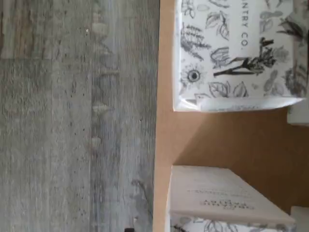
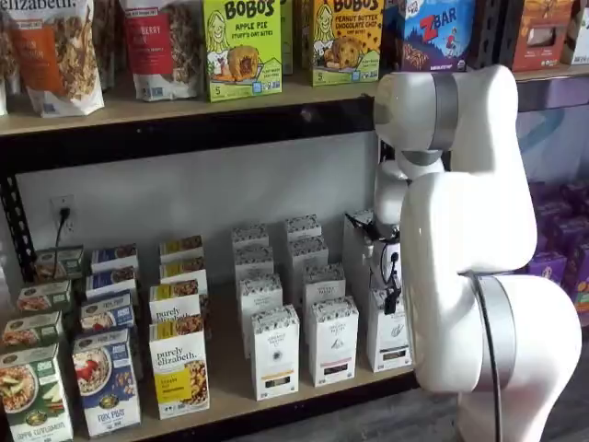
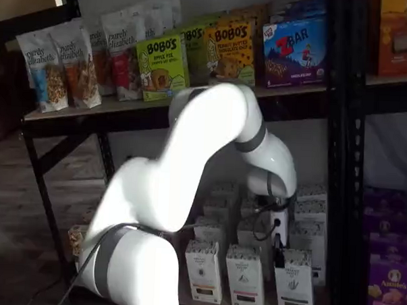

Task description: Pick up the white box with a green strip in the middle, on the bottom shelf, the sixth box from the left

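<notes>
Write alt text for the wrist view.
Looking down: two white boxes with black botanical drawings, one and another, stand on a pale wood shelf with a gap between them; grey wood-plank floor lies beyond the shelf edge.

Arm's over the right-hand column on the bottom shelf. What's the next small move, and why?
Probably ease the gripper straight down onto the front white box at the right end of the bottom shelf. It hangs just above that box's top in both shelf views, nothing looks gripped, and the box stands upright on the board.
</notes>
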Available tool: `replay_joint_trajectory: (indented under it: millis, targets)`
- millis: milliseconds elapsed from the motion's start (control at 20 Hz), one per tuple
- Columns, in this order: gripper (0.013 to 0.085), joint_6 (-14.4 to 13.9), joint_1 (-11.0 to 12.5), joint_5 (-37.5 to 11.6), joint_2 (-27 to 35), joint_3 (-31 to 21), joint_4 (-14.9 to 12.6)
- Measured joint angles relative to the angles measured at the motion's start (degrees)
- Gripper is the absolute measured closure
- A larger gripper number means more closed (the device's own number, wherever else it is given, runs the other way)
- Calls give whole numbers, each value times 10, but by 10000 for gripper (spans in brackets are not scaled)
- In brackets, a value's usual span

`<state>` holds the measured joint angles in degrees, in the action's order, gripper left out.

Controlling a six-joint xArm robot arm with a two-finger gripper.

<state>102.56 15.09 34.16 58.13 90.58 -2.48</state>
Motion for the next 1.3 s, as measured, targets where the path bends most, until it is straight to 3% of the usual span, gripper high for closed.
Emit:
replay_joint_trajectory:
  millis: [300, 600, 1000, 1300]
  targets:
    - [130, -56, -6, 25, 31, 37, -60]
    - [130, -94, -10, 17, 43, 42, -98]
    - [130, -119, -8, -25, 52, 29, -126]
    - [130, -113, -6, -31, 58, 32, -122]
